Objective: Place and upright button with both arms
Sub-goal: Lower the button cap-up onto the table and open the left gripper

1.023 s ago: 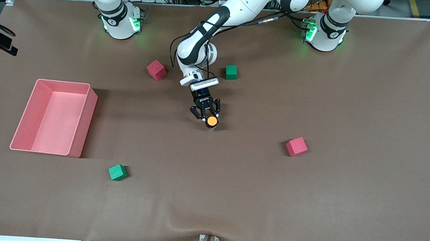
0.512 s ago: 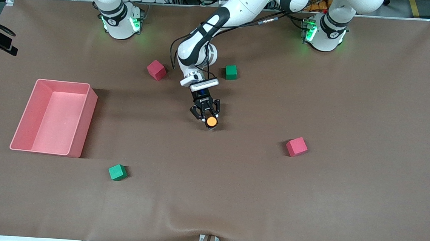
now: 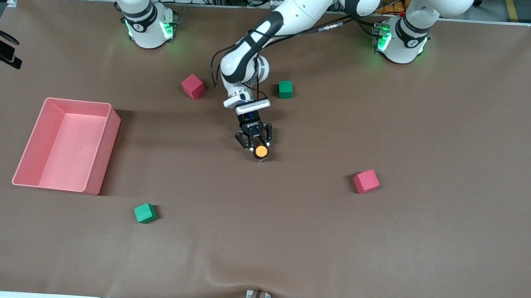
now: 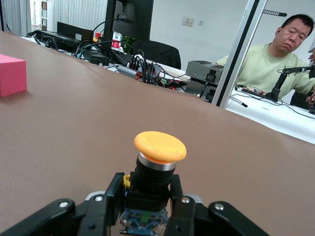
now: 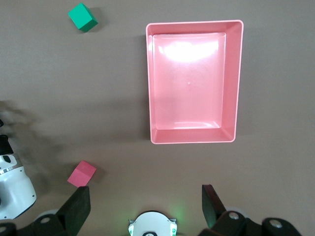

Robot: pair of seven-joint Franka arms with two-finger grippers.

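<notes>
Gripping the button (image 3: 261, 151) by its short black body, our left gripper (image 3: 253, 141) sits low at the middle of the tabletop (image 3: 380, 246), its fingers (image 4: 110, 196) closed on either side of the cylinder just under the orange cap, as the left wrist view shows. The cap faces up and the bluish base pokes out below the fingers, so the button looks upright; whether the base already touches the tabletop we cannot tell. We judge it a light, rigid plastic piece with a smooth, rounded body that could twist or slip in a loose pinch, so the straight black barrel beneath the cap is the sensible place to hold, not the domed cap or the small bits at the base. Being top-heavy on a narrow foot, it may tip if released before the base sits flat. Farther from the front camera, a green cube (image 3: 285, 89) and a red cube (image 3: 193, 86) flank the left arm's wrist; another red cube (image 3: 366, 181) lies toward the left arm's end, and a second green cube (image 3: 145, 213) lies nearer the camera. Toward the right arm's end stands the pink bin (image 3: 101, 156). Our right gripper (image 5: 146, 206) waits high above the tabletop near its base, fingers spread apart and holding nothing.
</notes>
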